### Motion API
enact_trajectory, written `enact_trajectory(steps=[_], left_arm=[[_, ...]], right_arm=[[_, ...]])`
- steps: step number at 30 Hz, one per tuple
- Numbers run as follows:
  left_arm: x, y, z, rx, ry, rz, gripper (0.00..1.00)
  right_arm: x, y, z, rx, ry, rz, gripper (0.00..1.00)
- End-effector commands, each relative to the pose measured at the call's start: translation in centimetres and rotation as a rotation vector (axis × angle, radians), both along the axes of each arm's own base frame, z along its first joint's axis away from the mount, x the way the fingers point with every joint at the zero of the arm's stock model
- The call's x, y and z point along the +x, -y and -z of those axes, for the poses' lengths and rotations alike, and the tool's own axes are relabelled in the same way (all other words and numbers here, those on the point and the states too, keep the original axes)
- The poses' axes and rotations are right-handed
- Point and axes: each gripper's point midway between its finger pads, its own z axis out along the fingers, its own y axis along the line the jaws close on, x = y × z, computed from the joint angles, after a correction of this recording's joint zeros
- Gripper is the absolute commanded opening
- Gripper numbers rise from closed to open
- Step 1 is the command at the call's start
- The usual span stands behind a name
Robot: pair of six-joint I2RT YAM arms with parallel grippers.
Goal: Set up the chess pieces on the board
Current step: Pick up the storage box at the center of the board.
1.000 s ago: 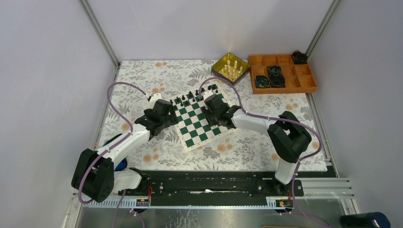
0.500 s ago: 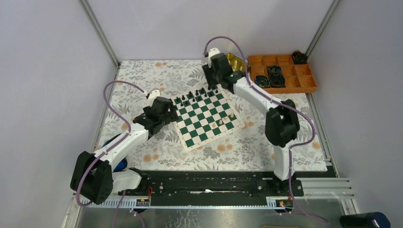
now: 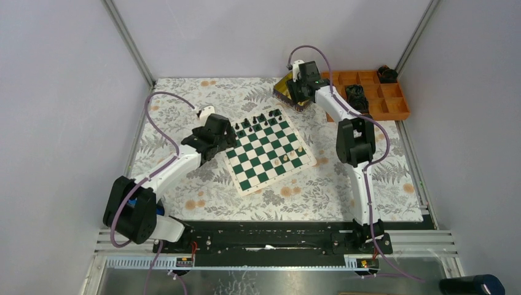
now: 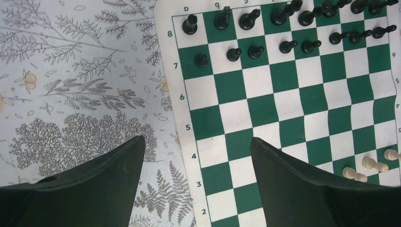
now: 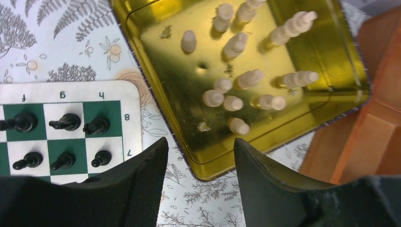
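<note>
board: green-and-white check mat (image 4: 283,109), flat on the floral tablecloth (image 4: 71,94), mid-table, turned at an angle to the table edges
black pieces: black chess pieces (image 4: 256,49) upright in two rows (7 and 8) along the board's far edge
cream on board: four cream chess pieces (image 4: 373,164) stand close together near the board's right edge, well apart from the black rows
cream in tin: cream pieces (image 5: 234,103) stand upright, bunched in the gold tin (image 5: 165,56), off the board beyond its far right corner
left gripper: (image 4: 197,141) fingers spread, nothing between them; over the board's left border, one finger above the cloth, the other above the squares
right gripper: (image 5: 201,142) fingers spread, empty; over the tin's near rim, touching no piece
tray: orange compartment tray (image 3: 387,115) just right of the tin
</note>
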Motion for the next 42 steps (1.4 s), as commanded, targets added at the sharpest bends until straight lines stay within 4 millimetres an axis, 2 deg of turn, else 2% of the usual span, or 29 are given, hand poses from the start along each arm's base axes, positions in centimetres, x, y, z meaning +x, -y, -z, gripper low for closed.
enact_trajectory(steps=[1,9,17,21,25,34,38,42], left_arm=[[1.7,0.8,-1.4,0.017,0.033,0.027,0.89],[2.6,0.9,-0.9,0.035,0.014,0.042,0.89],[3.2,0.5,0.1,0.028,-0.004,0.038,0.89],[3.5,0.6,0.4,0.029,-0.011,0.039,0.89],[3.6,0.5,0.6,0.032,-0.018,0.037,0.89],[3.6,0.2,1.2,0.035,-0.032,0.028,0.89],[3.6,0.1,1.3,0.035,-0.034,0.024,0.89],[3.7,0.1,1.3,0.034,-0.033,0.025,0.89]], right_arm=[[-0.1,-2.5,-0.3,0.030,-0.005,-0.131,0.60],[0.2,-2.5,1.7,0.034,-0.032,-0.137,0.58],[0.4,-1.7,3.0,0.023,-0.046,-0.124,0.40],[0.8,-1.5,3.0,0.025,-0.036,-0.116,0.29],[1.2,-1.5,2.8,0.032,-0.020,-0.111,0.26],[2.1,-1.8,1.8,0.059,0.022,-0.121,0.06],[2.4,-1.9,1.2,0.061,0.042,-0.127,0.00],[2.7,-2.0,0.3,0.068,0.065,-0.133,0.00]])
